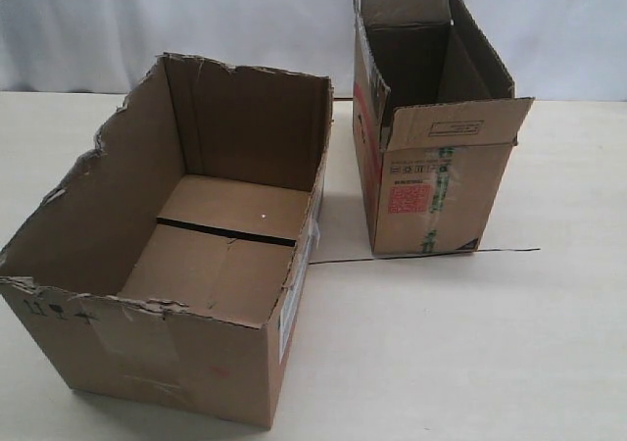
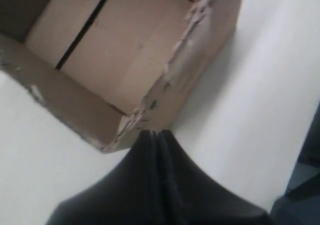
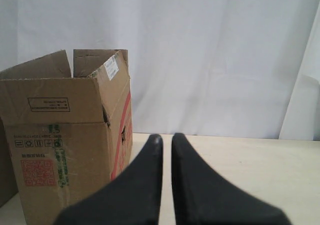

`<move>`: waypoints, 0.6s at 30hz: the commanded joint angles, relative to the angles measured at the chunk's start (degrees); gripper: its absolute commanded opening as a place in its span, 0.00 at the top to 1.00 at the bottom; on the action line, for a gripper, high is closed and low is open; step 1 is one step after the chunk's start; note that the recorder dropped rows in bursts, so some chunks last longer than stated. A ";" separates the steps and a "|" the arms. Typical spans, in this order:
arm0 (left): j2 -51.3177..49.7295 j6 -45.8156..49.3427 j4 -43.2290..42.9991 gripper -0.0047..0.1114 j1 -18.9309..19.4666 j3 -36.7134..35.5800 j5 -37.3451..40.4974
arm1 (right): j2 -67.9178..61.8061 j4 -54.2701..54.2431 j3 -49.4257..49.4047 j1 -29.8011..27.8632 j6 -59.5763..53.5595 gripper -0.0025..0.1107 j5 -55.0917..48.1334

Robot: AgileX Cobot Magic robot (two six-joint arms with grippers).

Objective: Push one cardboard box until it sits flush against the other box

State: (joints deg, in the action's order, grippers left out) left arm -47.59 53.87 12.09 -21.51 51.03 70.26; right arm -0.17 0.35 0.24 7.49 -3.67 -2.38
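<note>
Pale tabletop (image 1: 470,343), white curtain (image 1: 245,20) behind.

- Exterior view: cardboard box (image 1: 108,216) sits front-left, open top, ragged torn rim, small black handling symbols (image 1: 59,311) on its near face. Other box (image 1: 431,191) stands back-right, taller and narrower, flaps up, with a red square print and green-striped tape on the front. The two are apart, with a clear strip of table between them. A thin dark line (image 1: 441,254) runs across the table from the wide carton's side past the tall carton's front. Neither arm shows in this view.
- Left wrist view only: left gripper (image 2: 154,133) has its fingers pressed together and holds nothing. The tips are right at an outer corner of the cardboard box (image 2: 125,50), by the torn edge. Can't tell if they actually touch.
- Right wrist view only: right gripper (image 3: 163,139) is all but closed, with a thin slit between the fingers and nothing in it. It sits well above the table, pointing at the curtain. The other box (image 3: 60,135) is off to one side, clear of the fingers, with a white label (image 3: 111,67) visible on one flap.
</note>
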 commanded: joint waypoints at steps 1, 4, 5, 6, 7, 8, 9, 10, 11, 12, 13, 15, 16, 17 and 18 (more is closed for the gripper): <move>0.01 1.33 0.84 0.96 -6.81 -0.70 -0.30 | 0.17 0.07 -0.24 -0.02 -0.03 0.93 -0.11; 0.01 6.40 0.48 0.96 -10.31 -0.70 -0.30 | 0.17 0.07 -0.24 -0.02 -0.03 0.93 -0.11; 0.01 7.84 0.48 0.96 -11.02 -0.70 -0.30 | 0.17 0.07 -0.24 -0.02 -0.03 0.93 -0.11; 0.01 9.08 0.59 0.96 -11.87 -0.70 -0.30 | 0.17 0.07 -0.24 -0.02 -0.03 0.93 -0.11; 0.01 9.34 0.80 0.96 -12.65 -0.70 -0.30 | 0.17 0.07 -0.24 -0.02 -0.03 0.93 -0.11; 0.01 9.34 0.93 0.96 -13.26 -0.90 -0.30 | 0.17 0.07 -0.24 -0.02 -0.03 0.93 -0.11; -0.08 9.34 1.03 0.96 -14.09 -1.39 -0.30 | 0.17 0.07 -0.24 -0.02 -0.03 0.93 -0.11; -0.08 9.34 0.93 0.96 -14.64 -2.04 -0.30 | 0.17 0.07 -0.24 -0.02 -0.03 0.93 -0.11; -0.32 9.34 0.75 0.96 -15.27 -2.99 -0.30 | 0.17 0.07 -0.24 -0.02 -0.03 0.93 -0.11; -0.87 9.34 0.47 0.96 -15.75 -4.65 -0.30 | 0.17 0.07 -0.24 -0.02 -0.03 0.93 -0.11; -1.61 9.34 0.48 0.96 -16.01 -5.79 -0.30 | 0.17 0.07 -0.24 -0.02 -0.03 0.93 -0.11; -3.67 9.34 0.78 0.96 -15.94 -8.07 -0.30 | 0.17 0.07 -0.24 -0.02 -0.18 0.93 -0.11; -4.64 9.34 0.78 0.96 -15.94 -8.62 -0.30 | 0.17 0.07 -0.24 -0.02 -0.18 0.93 -0.11; -5.66 9.46 0.91 0.96 -15.94 -8.87 -0.30 | 0.17 0.07 -0.24 -0.02 -0.18 0.93 -0.11; -7.13 9.70 1.28 0.96 -15.94 -8.87 -0.30 | 0.17 0.07 -0.24 -0.02 -0.18 0.93 -0.11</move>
State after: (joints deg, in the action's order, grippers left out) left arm -51.82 63.12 12.42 -36.96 42.97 70.45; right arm -0.17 0.35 0.24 7.49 -3.67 -2.38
